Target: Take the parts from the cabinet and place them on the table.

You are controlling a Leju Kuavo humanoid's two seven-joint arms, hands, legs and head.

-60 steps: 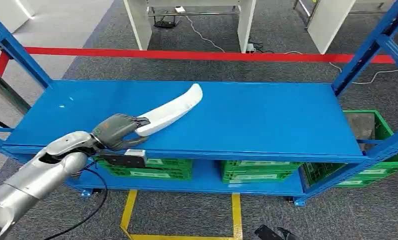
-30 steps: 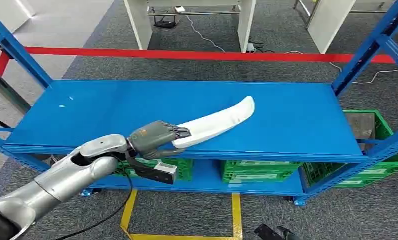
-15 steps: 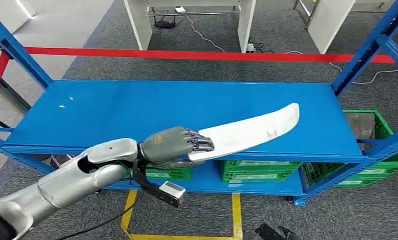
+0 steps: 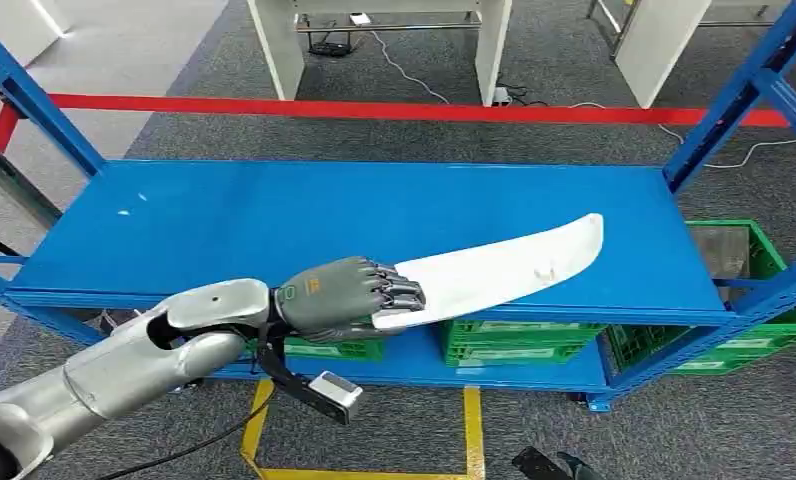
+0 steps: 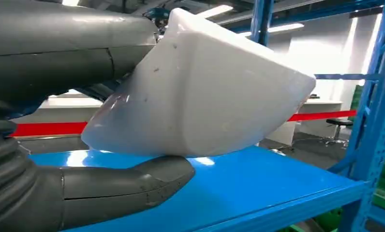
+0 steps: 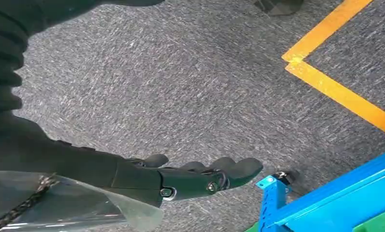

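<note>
While gripped at its near end by the left hand (image 4: 339, 297), the long white curved part (image 4: 499, 268) extends to the right over the front half of the blue shelf (image 4: 224, 220), far tip toward the right-hand upright. Fingers (image 4: 399, 287) wrapped over the top face, thumb underneath. Seen closer in the left wrist view: thick grey thumb (image 5: 127, 186) pressed against the underside of the white part (image 5: 205, 92), darker fingers (image 5: 69, 55) clamped along the upper side, blue shelf surface (image 5: 258, 186) below. Whether the part's far end touches the shelf or sits just above it: cannot tell.

Right hand (image 6: 195, 176) hanging low beside the rack, holding nothing, fingers loosely extended and slightly apart above grey carpet (image 6: 181, 87), near a blue rack foot (image 6: 270, 193) and yellow floor tape (image 6: 335, 89).

Under the top shelf, on the lower level: green plastic crates (image 4: 514, 345), another green crate (image 4: 749, 260) past the right end of the rack. Behind the rack: red barrier belt stretched above the grey carpet, white furniture legs (image 4: 274, 45) and a loose cable (image 4: 404, 70) beyond it. Near the front edge: yellow tape lines (image 4: 472, 430) on the floor and a small silver camera module (image 4: 336, 392) slung under the left wrist.
</note>
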